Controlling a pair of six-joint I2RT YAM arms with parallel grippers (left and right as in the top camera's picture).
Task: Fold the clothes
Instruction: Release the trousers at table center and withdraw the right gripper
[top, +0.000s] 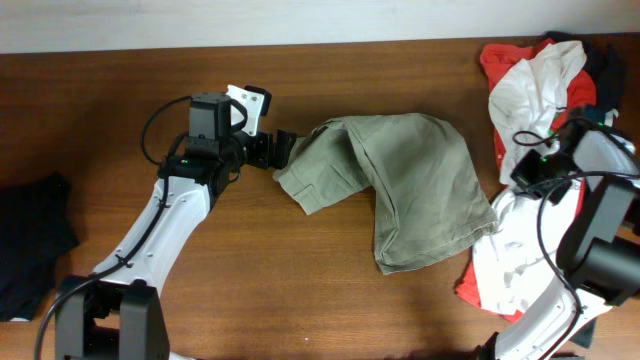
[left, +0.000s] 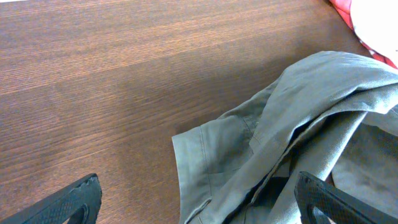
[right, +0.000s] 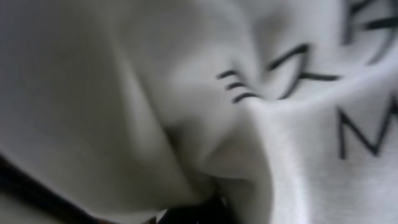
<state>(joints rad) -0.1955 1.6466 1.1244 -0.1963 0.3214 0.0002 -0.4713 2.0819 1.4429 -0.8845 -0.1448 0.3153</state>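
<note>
The khaki grey-green garment (top: 410, 185) lies crumpled on the wooden table (top: 300, 290), right of centre, with a seamed corner pointing left. My left gripper (top: 283, 150) is at that left corner. In the left wrist view its fingers (left: 198, 186) are wide open, one over bare wood and one over the khaki cloth (left: 298, 124), gripping nothing. My right arm (top: 545, 165) is over the cloth pile at the right. The right wrist view is filled by blurred white printed cloth (right: 298, 124), and its fingers cannot be made out.
A white printed T-shirt (top: 530, 90) and a red garment (top: 497, 62) are heaped at the right edge, with more white cloth (top: 510, 260) below. A black garment (top: 30, 240) lies at the left edge. The red cloth (left: 348, 9) also shows in the left wrist view.
</note>
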